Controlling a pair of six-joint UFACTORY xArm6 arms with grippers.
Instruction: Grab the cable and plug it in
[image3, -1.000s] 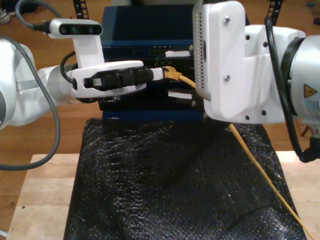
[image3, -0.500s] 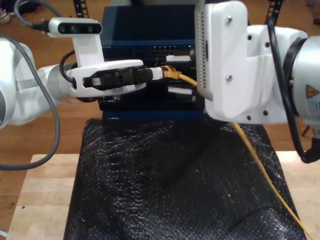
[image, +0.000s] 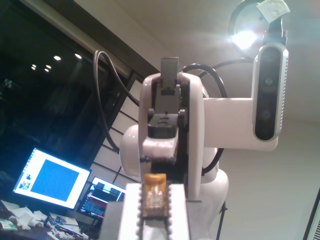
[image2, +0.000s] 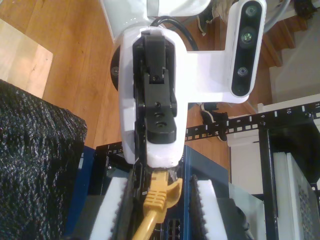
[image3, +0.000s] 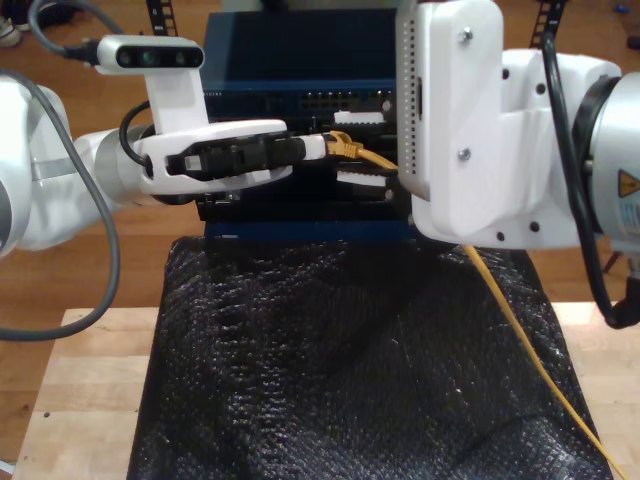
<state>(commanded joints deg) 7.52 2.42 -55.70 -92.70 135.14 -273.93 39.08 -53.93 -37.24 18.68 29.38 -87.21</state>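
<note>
My second gripper (image3: 362, 146) has narrowed its jaws over the last second, still open either side of the cable (image3: 372, 156) at upper middle of the exterior view. My first gripper (image3: 330, 146) stays clamped on the plug (image: 154, 198) (handover coming, I reckon).

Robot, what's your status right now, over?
My first gripper shut on the cable near its plug. My second gripper open, straddling it. Blue rack right behind, path looks clear.
</note>
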